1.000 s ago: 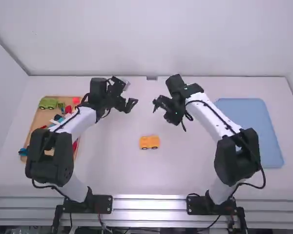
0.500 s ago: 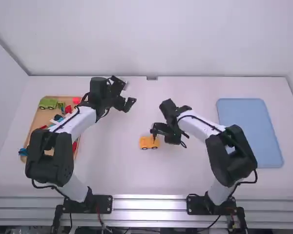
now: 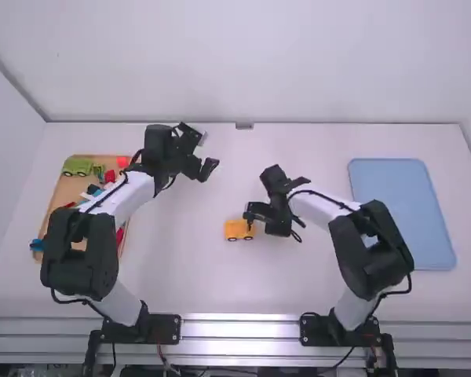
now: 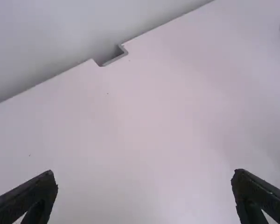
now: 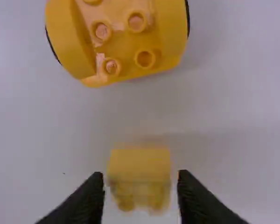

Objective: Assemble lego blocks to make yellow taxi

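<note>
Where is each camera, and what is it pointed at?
High view: above and behind the robot, facing forward and down at the white table; the white-and-black left arm and matching right arm show.
Left wrist view: on the left arm, looking across the table to its far edge; its own open black gripper shows.
Right wrist view: on the right arm, looking down at a yellow studded wheeled block; its own black gripper shows.
Shared: the high and left wrist views both include the table's far-edge notch.

Left gripper (image 3: pixel 202 167) spread wide — right gripper (image 3: pixel 249 217) low, narrowed.
</note>
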